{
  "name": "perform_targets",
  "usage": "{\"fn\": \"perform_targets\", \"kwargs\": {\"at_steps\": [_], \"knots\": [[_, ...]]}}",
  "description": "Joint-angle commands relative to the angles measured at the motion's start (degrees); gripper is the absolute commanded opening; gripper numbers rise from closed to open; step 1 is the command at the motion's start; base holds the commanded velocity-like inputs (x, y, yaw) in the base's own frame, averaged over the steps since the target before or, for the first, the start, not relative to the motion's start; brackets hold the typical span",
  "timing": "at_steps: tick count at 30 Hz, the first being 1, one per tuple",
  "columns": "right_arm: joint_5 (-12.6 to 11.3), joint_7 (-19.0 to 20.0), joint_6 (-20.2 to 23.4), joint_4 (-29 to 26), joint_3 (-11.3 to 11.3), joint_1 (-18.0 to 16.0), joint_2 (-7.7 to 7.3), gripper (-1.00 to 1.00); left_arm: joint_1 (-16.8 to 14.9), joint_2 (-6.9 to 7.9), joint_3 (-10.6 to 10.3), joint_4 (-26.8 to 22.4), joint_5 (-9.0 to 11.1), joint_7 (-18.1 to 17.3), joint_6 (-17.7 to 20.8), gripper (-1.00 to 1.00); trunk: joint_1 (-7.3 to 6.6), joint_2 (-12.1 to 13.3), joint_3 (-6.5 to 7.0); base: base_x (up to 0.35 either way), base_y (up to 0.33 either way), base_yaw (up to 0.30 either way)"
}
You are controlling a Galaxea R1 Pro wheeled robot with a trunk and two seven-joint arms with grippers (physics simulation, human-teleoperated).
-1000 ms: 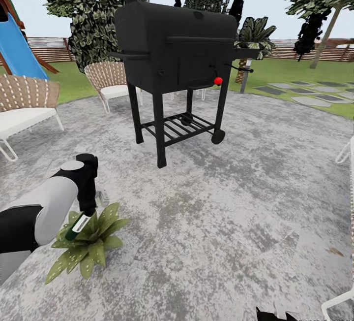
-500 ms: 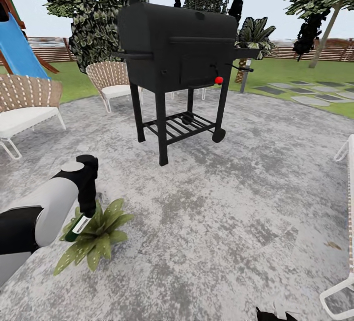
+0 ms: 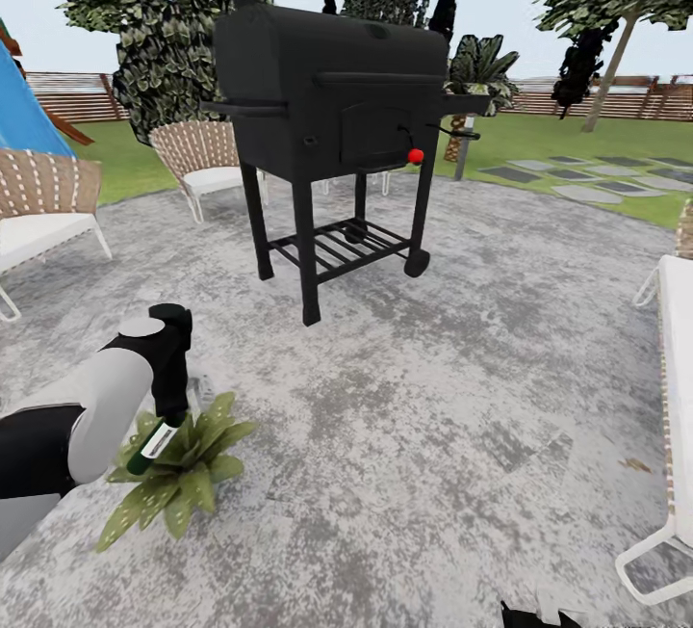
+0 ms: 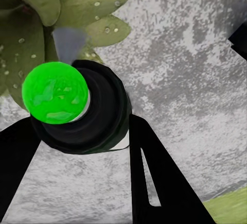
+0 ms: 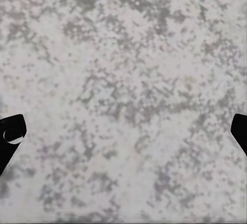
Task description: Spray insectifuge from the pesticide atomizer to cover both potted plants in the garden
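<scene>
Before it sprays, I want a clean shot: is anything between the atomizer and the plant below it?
Nothing visible. The left gripper holds the pesticide atomizer directly over the potted plant, nozzle end away from the leaves, with only open air between them in the left wrist view.

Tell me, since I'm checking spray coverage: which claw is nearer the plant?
Left. The left claw holds the atomizer right over the plant; the right claw hangs open above bare patio, well off to the side.
</scene>
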Motion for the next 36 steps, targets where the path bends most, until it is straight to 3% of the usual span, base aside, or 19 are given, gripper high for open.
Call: {"fn": "perform_targets", "kwargs": {"at_steps": [1, 10, 14, 18, 21, 23, 26, 31, 35, 36], "knots": [[0.27, 0.33, -0.23, -0.01, -0.48, -0.05, 0.01, 1.00, 0.00, -0.04, 0.28, -0.06, -0.40, -0.33, 0.61, -1.00, -0.01, -0.02, -0.04, 0.000, 0.278, -0.033], [0.23, 0.33, -0.23, -0.02, -0.48, -0.05, 0.01, 1.00, 0.02, 0.00, 0.25, 0.17, -0.36, -0.33, 0.50, -1.00, -0.01, -0.02, -0.04, 0.000, 0.127, -0.054], [0.27, 0.33, -0.23, 0.00, -0.48, -0.04, 0.01, 1.00, 0.04, -0.15, 0.35, 0.04, -0.18, -0.33, -2.04, -1.00, -0.01, -0.02, -0.04, 0.000, 0.002, -0.223], [0.24, 0.32, -0.23, -0.07, -0.48, -0.04, -0.03, 1.00, 0.48, -2.27, 0.35, 0.46, 0.07, -0.33, -3.45, -1.00, -0.01, -0.02, -0.04, 0.000, 0.000, -0.051], [0.27, 0.32, -0.23, -0.08, -0.48, -0.04, -0.07, 1.00, 3.30, -2.67, 0.14, 0.01, 0.03, -0.33, -3.70, -1.00, -0.01, -0.02, -0.04, 0.000, 0.000, -0.006], [0.27, 0.33, -0.24, -0.08, -0.48, -0.04, -0.07, 1.00, 4.08, -2.57, 0.07, -0.07, 0.05, -0.33, -4.40, -1.00, -0.01, -0.02, -0.04, 0.000, 0.000, -0.002], [0.27, 0.33, -0.23, -0.08, -0.48, -0.05, -0.02, 1.00, 4.84, -2.30, 0.31, -0.06, 0.35, -0.33, -8.47, -1.00, -0.01, -0.02, -0.04, 0.000, 0.000, 0.000], [0.27, 0.33, -0.26, -0.08, -0.48, -0.06, 0.00, 1.00, 4.99, -1.91, 0.49, -0.14, 0.46, -0.33, -9.59, -1.00, -0.01, -0.02, -0.04, 0.000, 0.000, 0.000], [0.27, 0.33, -0.24, -0.08, -0.48, -0.05, -0.02, 1.00, 5.01, -0.88, 0.52, -0.15, 1.28, -0.33, -9.96, -1.00, -0.01, -0.02, -0.04, 0.000, 0.000, 0.000], [0.27, 0.33, -0.24, -0.08, -0.48, -0.05, -0.05, 1.00, 5.01, 0.10, 0.54, -0.18, 1.81, -0.33, -10.33, -1.00, -0.01, -0.02, -0.04, 0.000, 0.000, 0.000]]}}
